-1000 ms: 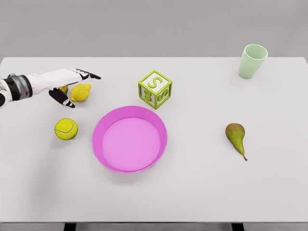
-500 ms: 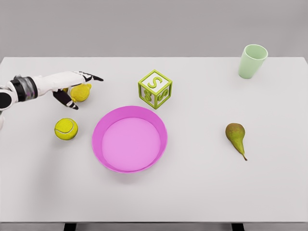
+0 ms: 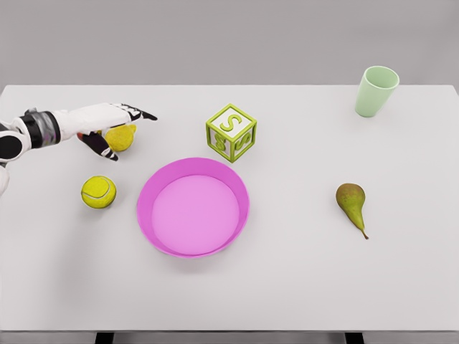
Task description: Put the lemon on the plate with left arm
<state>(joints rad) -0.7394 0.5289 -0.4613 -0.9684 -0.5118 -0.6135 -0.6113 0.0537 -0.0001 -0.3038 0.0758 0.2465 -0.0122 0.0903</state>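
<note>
While open, L hand (image 3: pixel 107 123) over lemon (image 3: pixel 120 137).

The scene is bright and evenly lit with soft, diffuse light that seems to come from above, so the white table (image 3: pixel 287 287) shows no glare and stays uniform out to its edges and corners. Shadows are faint and short, just a pale smudge under the pink plate (image 3: pixel 147 188) and the pear (image 3: pixel 351 201). Everything is in focus, only slightly soft in render, with no visible edge distortion.
</note>
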